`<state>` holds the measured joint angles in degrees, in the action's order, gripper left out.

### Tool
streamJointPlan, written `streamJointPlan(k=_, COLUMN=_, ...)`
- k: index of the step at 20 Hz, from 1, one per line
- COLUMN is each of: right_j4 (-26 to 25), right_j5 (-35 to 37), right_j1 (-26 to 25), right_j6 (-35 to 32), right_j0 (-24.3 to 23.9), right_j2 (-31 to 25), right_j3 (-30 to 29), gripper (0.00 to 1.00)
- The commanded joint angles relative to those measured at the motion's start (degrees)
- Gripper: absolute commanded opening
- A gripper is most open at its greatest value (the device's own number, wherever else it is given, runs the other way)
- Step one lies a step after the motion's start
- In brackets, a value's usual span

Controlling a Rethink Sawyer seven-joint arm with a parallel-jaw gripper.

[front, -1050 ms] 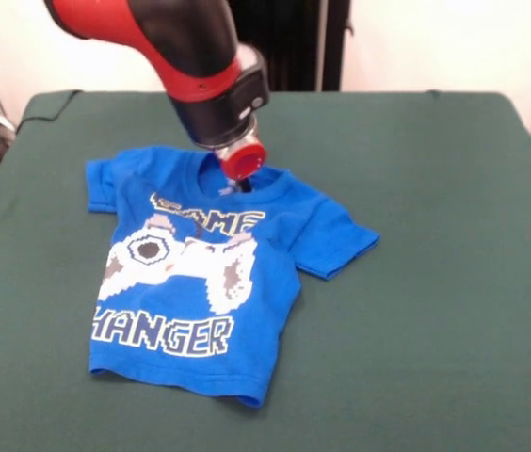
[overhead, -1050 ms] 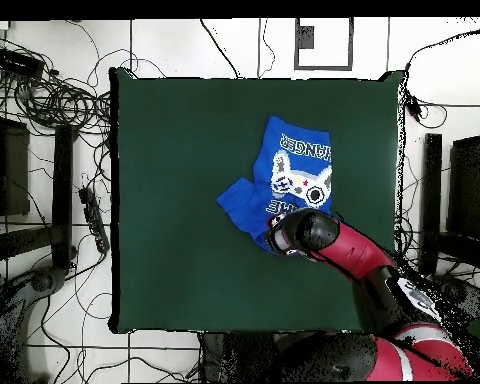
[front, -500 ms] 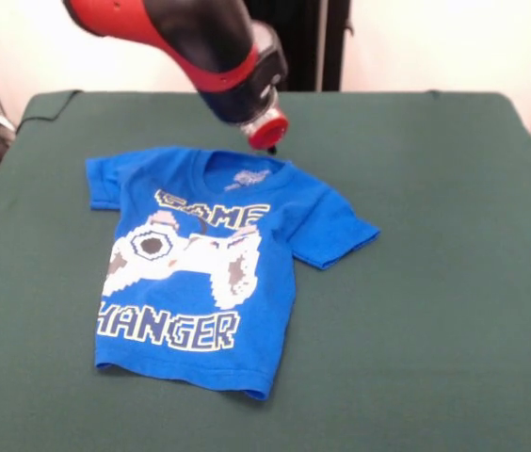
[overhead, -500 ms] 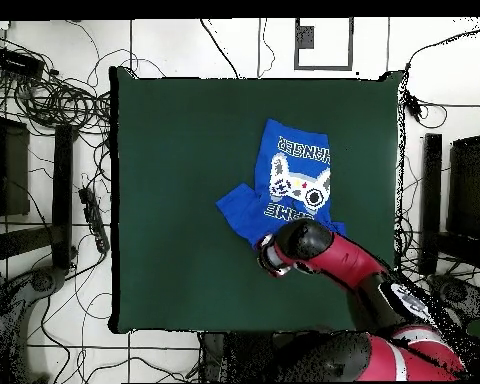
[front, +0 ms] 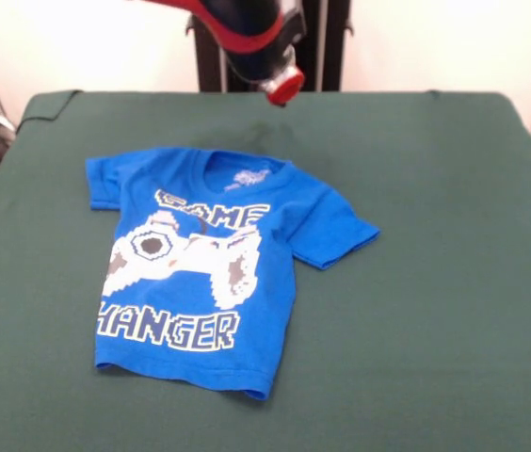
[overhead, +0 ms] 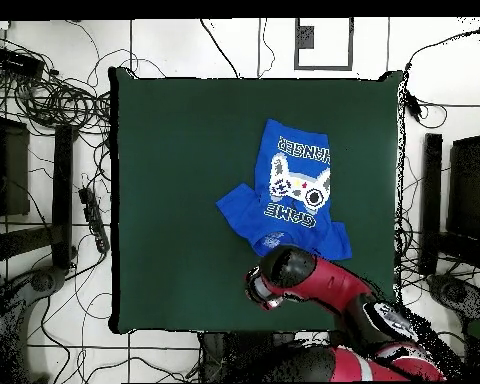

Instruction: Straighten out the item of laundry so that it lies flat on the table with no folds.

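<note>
Item of laundry: small bright blue short-sleeved T-shirt, spread print-side up on the worktop, left of middle in the front view and right of middle from overhead. Carried on dark green felt-like cloth, matt and slightly fuzzy, stretched over a large rectangular top far bigger than the shirt. Beyond it, pale wall and a dark upright post; from overhead, a light tiled floor around the worktop, tangled black cables along one side, dark equipment at both sides.

Looks mostly flat, not fully so: collar towards the far edge in the front view, one sleeve out flat at the left, the other sleeve angled outwards at the right with a soft fold where it meets the body. Hem at the near side uneven, rumpled at its right corner, side edge there curling slightly. Chest print a blocky pixel-style game controller in white, grey and black, with "GAME" above it and "HANGER" legible below (first letter lost in the rumple at the shirt's edge). Soft knit fabric, ribbed round neckline, small label inside the collar.

Hand on the red and black arm raised clear of the cloth, above the worktop past the collar, apart from the shirt; round red tip showing, glossy black casing behind. From overhead, beside the shirt's collar end, over bare green. Fingers apart or together: cannot tell
</note>
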<state>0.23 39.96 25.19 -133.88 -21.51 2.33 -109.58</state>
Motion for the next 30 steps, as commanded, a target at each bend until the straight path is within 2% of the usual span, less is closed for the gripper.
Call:
streamJointPlan(k=1, right_j4=-2.75, right_j5=-4.8, right_j1=2.61, right_j6=-6.33, right_j0=4.68, right_j2=1.87, right_j3=-0.64, gripper=0.0)
streamJointPlan(k=4, right_j4=-6.05, right_j5=-7.96, right_j1=9.12, right_j6=-7.07, right_j0=8.42, right_j2=5.62, right_j3=0.5, gripper=0.0)
streamJointPlan(k=7, right_j4=-6.01, right_j5=-9.55, right_j1=13.4, right_j6=-7.46, right_j0=9.28, right_j2=6.11, right_j3=0.1, gripper=0.0)
streamJointPlan(k=8, right_j4=-5.36, right_j5=-14.1, right_j1=14.71, right_j6=-8.16, right_j0=8.78, right_j2=5.13, right_j3=-0.99, gripper=0.0)
streamJointPlan(k=10, right_j4=-4.57, right_j5=-18.6, right_j1=16.14, right_j6=-8.1, right_j0=7.83, right_j2=3.54, right_j3=-1.7, gripper=0.0)
streamJointPlan(k=15, right_j4=-3.62, right_j5=-27.13, right_j1=16.42, right_j6=-5.44, right_j0=3.25, right_j2=-3.1, right_j3=-2.11, gripper=0.0)
streamJointPlan(k=19, right_j4=-4.64, right_j5=-29.28, right_j1=14.48, right_j6=-5.54, right_j0=4.57, right_j2=-1.58, right_j3=0.73, gripper=0.0)
streamJointPlan(k=23, right_j4=-5.04, right_j5=-31.28, right_j1=11.97, right_j6=-6.62, right_j0=9.0, right_j2=4.43, right_j3=4.59, gripper=0.0)
streamJointPlan(k=24, right_j4=-4.66, right_j5=-33.42, right_j1=9.26, right_j6=-8.46, right_j0=13.09, right_j2=10.22, right_j3=7.34, gripper=0.0)
streamJointPlan(k=26, right_j4=-3.31, right_j5=-37.35, right_j1=3.85, right_j6=-9.78, right_j0=17.85, right_j2=17.76, right_j3=11.79, gripper=0.0)
streamJointPlan(k=30, right_j4=0.91, right_j5=-42.99, right_j1=-4.14, right_j6=-10.56, right_j0=23.36, right_j2=27.34, right_j3=16.73, gripper=0.0)
